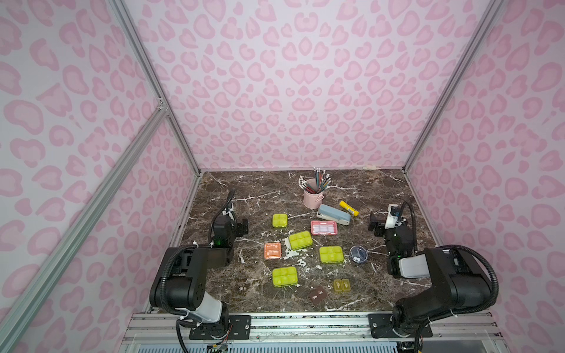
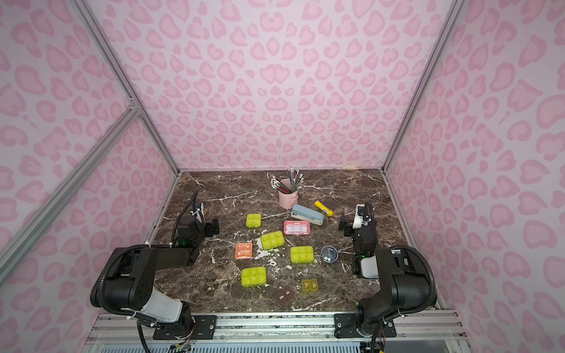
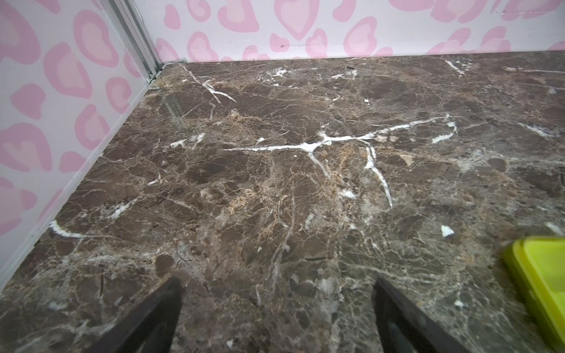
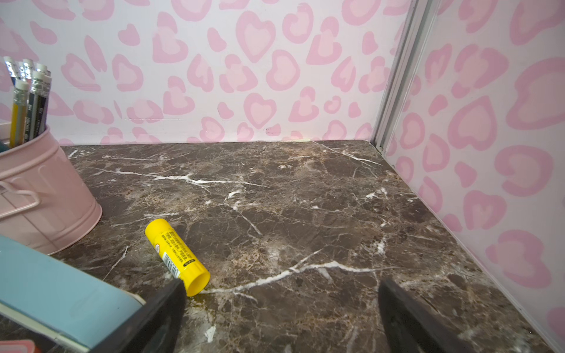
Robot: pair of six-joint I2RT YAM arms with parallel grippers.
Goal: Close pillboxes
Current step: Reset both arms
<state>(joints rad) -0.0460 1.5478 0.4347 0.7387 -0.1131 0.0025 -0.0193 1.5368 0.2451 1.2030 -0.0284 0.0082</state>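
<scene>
The left jaws and the right jaws stand open and empty; the small plastic pillboxes [image 1: 300, 240] lie on the marble tabletop [image 1: 382, 189] between them. A yellow glue stick [image 4: 177, 256] lies just beside the right jaws: swinging inward could roll it, or shove the grey-blue stapler [image 4: 61, 290] against the pink pillbox [image 1: 323, 227].

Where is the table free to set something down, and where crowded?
Free: the far corners of the table, beyond the left gripper and beyond the glue stick. Crowded: the middle, from the pencil bucket to the brown pillbox.
</scene>
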